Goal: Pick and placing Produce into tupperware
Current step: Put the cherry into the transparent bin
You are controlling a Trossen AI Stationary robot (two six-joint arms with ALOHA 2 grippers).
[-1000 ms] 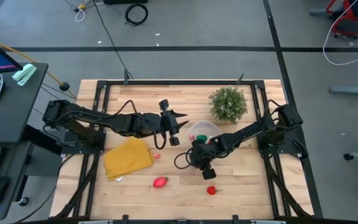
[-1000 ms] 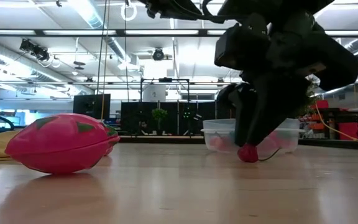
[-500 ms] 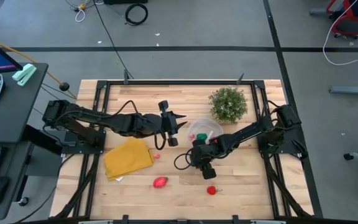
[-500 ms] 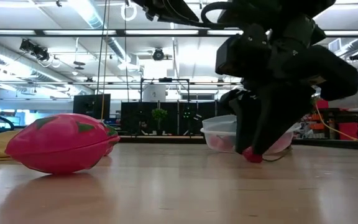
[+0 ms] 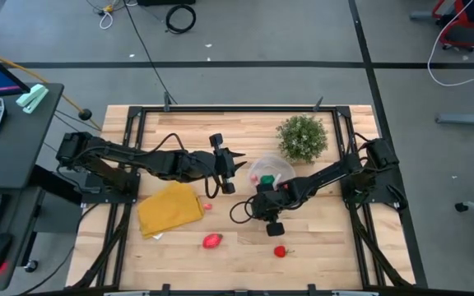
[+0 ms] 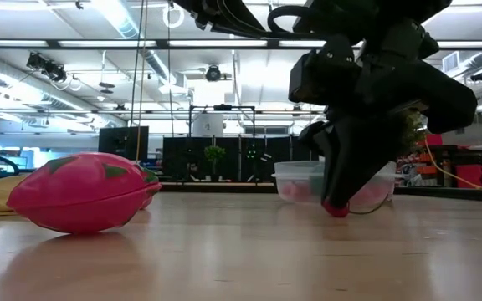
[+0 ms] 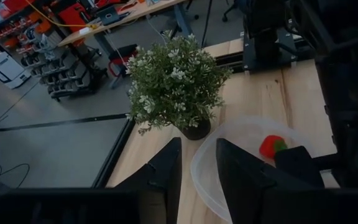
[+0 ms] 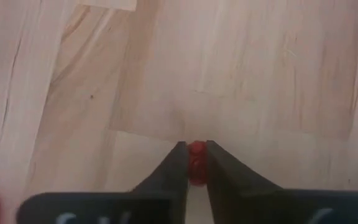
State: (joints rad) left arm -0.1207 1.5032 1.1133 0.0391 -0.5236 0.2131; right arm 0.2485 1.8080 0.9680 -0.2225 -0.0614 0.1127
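Note:
My right gripper (image 5: 274, 228) points steeply down at the table's middle, near side of the tupperware, shut on a small red piece of produce (image 8: 196, 163). The round clear tupperware (image 5: 274, 168) stands beside the potted plant and holds a red strawberry-like piece (image 7: 271, 146) and a green one. My left gripper (image 5: 230, 171) hovers just left of the tupperware, open (image 7: 197, 180), with nothing between its fingers. Loose on the table lie a pink piece (image 5: 212, 240), a red strawberry (image 5: 280, 252) and a tiny red piece (image 5: 207, 205). My right gripper pinches the small red piece (image 8: 196, 155) between its two fingertips. The fingers come from above, slanting down. In the low view the piece (image 6: 335, 207) sits at the fingers' free ends, right at the table top; whether it still rests there I cannot tell.
A bushy green potted plant (image 5: 301, 137) stands at the far right, next to the tupperware. A folded yellow cloth (image 5: 169, 207) lies left of centre. A black cable (image 5: 239, 214) loops by my right gripper. Bare wood lies along the near edge around the loose pieces.
My right gripper has stayed over the same spot and its fingers have come together on the small red piece, which remains at the table top.

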